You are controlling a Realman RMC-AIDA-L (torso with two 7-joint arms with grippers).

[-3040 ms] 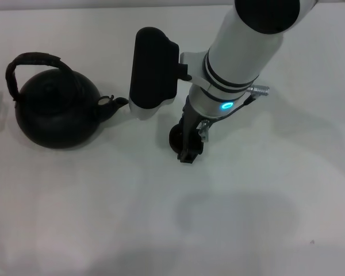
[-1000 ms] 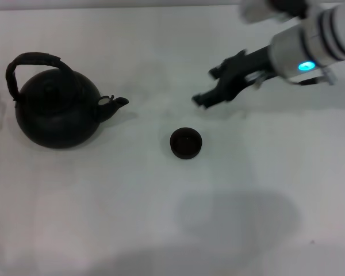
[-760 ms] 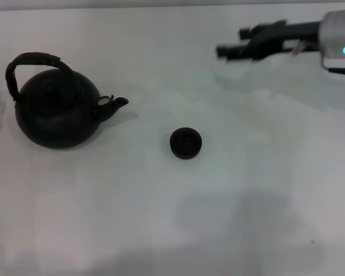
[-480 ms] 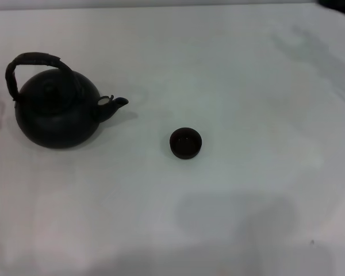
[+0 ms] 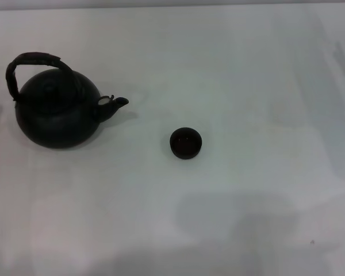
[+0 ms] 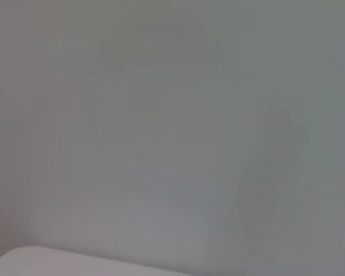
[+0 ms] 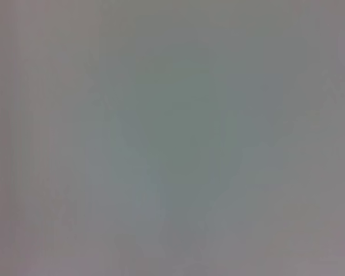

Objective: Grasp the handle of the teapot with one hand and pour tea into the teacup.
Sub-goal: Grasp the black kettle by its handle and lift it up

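Teapot [image 5: 56, 115] and teacup [image 5: 186, 142] stand apart on the white counter [image 5: 247, 218].
Nearest sits the teacup, upright near the middle; farther back on the left the teapot rests, spout [image 5: 116, 103] aimed right, handle [image 5: 30, 64] arched overhead and untouched. Both claws are open.
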